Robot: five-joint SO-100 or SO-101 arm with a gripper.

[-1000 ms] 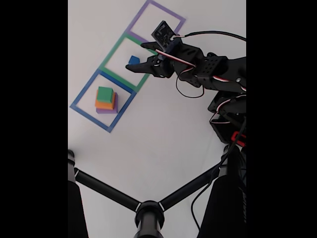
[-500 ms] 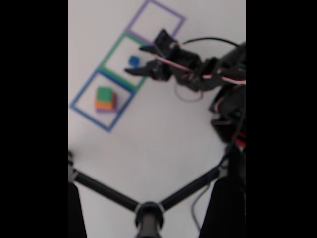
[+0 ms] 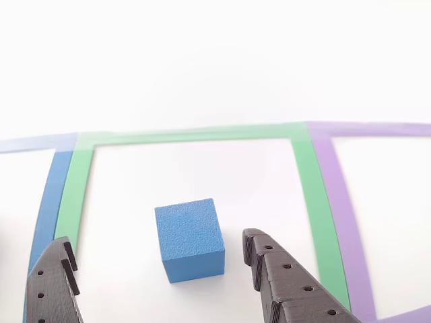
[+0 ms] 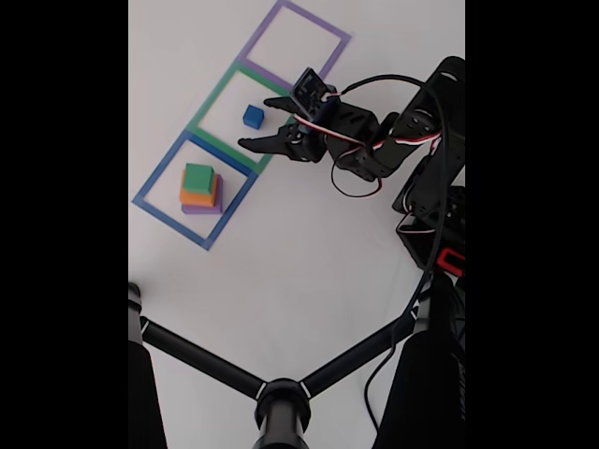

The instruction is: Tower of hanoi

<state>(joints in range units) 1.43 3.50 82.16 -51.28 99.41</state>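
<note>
The blue cube (image 3: 190,239) (image 4: 253,116) rests on the table inside the green square outline (image 3: 306,182) (image 4: 211,101). My gripper (image 3: 156,241) (image 4: 259,125) is open, one black finger on each side of the cube without touching it. Only the cube's near part lies between the fingertips. In the fixed view the green block (image 4: 198,177) sits on the orange block (image 4: 197,197), which sits on the purple block (image 4: 202,209), all inside the blue outline (image 4: 154,182).
A purple outline (image 4: 329,36) (image 3: 343,202) adjoins the green one on the far side from the stack. Black tripod legs (image 4: 201,360) cross the bottom of the fixed view. The arm's base and cables (image 4: 430,224) stand at the right.
The gripper has shifted slightly toward the bottom of the fixed view and the arm's pose has folded. The blue cube stays put, and the jaws remain open.
</note>
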